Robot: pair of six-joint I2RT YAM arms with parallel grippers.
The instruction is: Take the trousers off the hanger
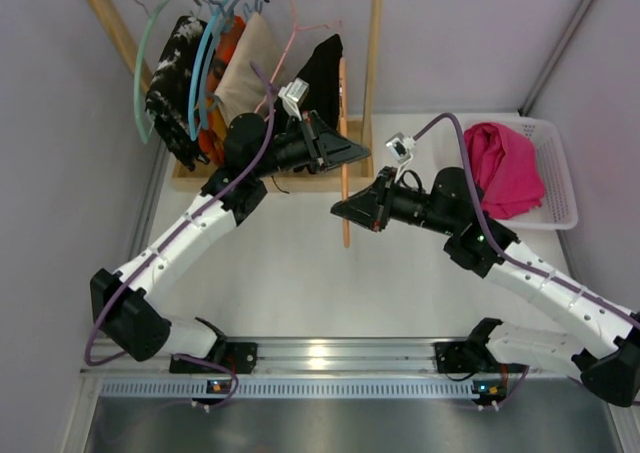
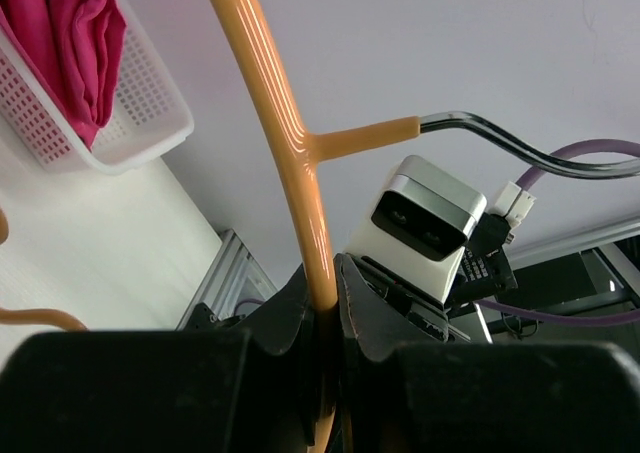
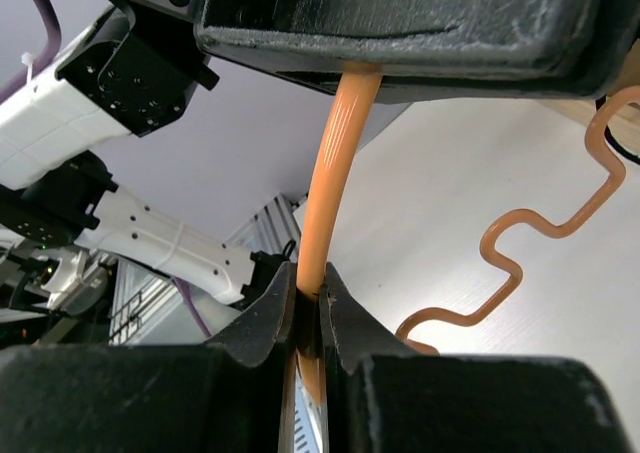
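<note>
- Left gripper (image 1: pixel 348 151): jaws together, clamped on the orange hanger (image 1: pixel 345 181). In the left wrist view the bar (image 2: pixel 285 123) runs straight up out of the pinch (image 2: pixel 325 308).
- Right gripper (image 1: pixel 345 211): also clamped on the orange hanger, lower in the frame than the left one. The right wrist view shows the bar (image 3: pixel 335 163) squeezed between its fingers (image 3: pixel 308 303), with the left gripper's black body across the top of that frame.
- The hanger runs roughly top to bottom at centre frame in the top view, both grippers on it, close together but not touching.
- Black trousers (image 1: pixel 322 65): upper centre, at the hanger's far end just above the left gripper, beside the right post of the wooden rack (image 1: pixel 375 63). Can't tell whether they are draped over the hanger or only hang against it.
- Magenta trousers (image 1: pixel 505 168): bunched in the white basket (image 1: pixel 560 188) at right of frame, well apart from the hanger. They also show in the upper left of the left wrist view (image 2: pixel 70 33).
- The rack at upper left holds several other hangers with garments (image 1: pixel 240 73).
- The basket sits on the white tabletop (image 1: pixel 290 273).
</note>
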